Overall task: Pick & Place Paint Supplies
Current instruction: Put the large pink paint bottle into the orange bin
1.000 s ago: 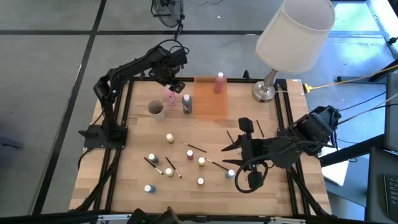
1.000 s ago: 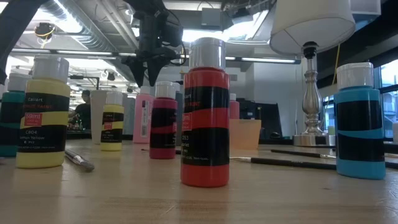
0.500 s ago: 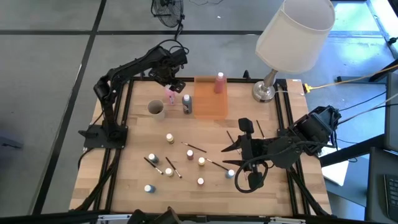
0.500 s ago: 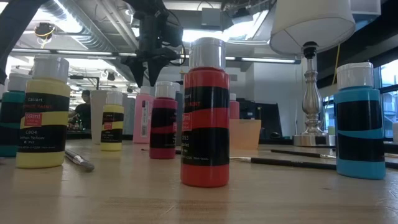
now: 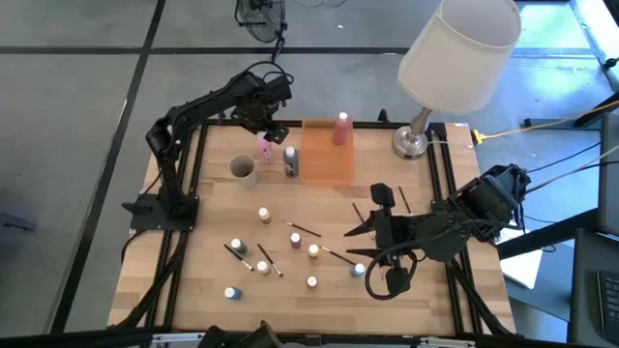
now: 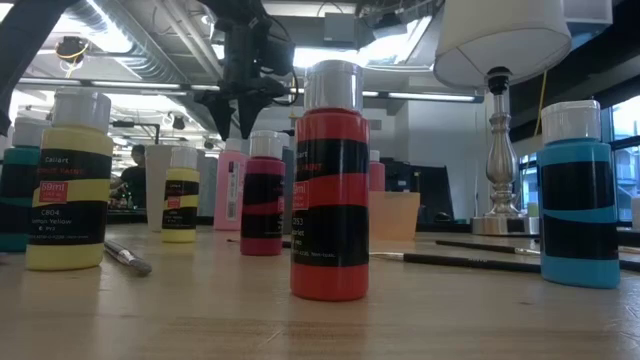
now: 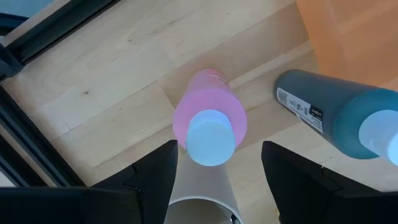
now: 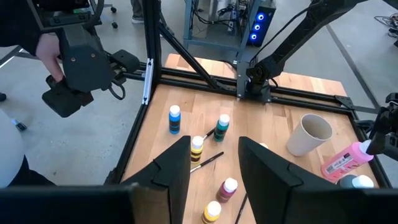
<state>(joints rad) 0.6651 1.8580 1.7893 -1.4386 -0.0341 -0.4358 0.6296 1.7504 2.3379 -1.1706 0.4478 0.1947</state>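
Left wrist view: my left gripper [image 7: 217, 171] hangs with fingers spread above the pink bottle [image 7: 209, 121], apparently not touching. Bottle stands beside the dark bottle [image 7: 336, 115]. Right gripper [image 5: 379, 215] idles, fingers apart.

A cup [image 5: 242, 169], two tall bottles [image 5: 265, 150] and a tray [image 5: 326, 159] line the table's far side. Small bottles [image 5: 263, 215] and brushes [image 5: 303, 229] lie scattered nearer. The lamp [image 5: 426, 82] stands far right.
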